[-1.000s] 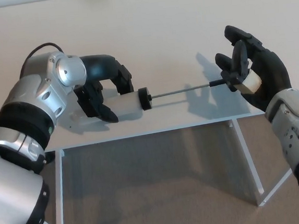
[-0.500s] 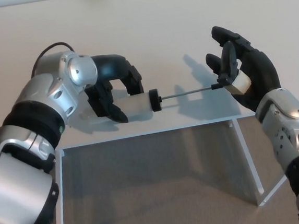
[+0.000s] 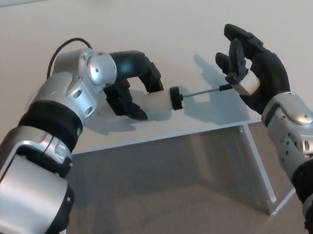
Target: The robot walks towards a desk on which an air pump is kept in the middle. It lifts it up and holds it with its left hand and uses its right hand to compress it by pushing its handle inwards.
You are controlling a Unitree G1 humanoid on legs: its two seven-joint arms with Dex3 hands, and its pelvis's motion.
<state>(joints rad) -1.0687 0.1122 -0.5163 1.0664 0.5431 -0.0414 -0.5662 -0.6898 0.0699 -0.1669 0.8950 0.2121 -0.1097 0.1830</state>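
Here the pump (image 3: pixel 158 103) hangs level above the desk (image 3: pixel 191 15), its pale barrel half hidden inside the left hand (image 3: pixel 132 86), whose fingers wrap it. The rod runs right to the handle (image 3: pixel 245 82), seemingly pinched by the right hand (image 3: pixel 254 70); its palm hides most of it.

- Air pump (image 3: pixel 158 102) held level above desk (image 3: pixel 155 35), between the two hands.
- Left hand (image 3: pixel 132 86) wraps the cylinder at picture left.
- Rod (image 3: pixel 201 93) runs right to handle (image 3: pixel 245 83), inside right hand (image 3: pixel 257 75).
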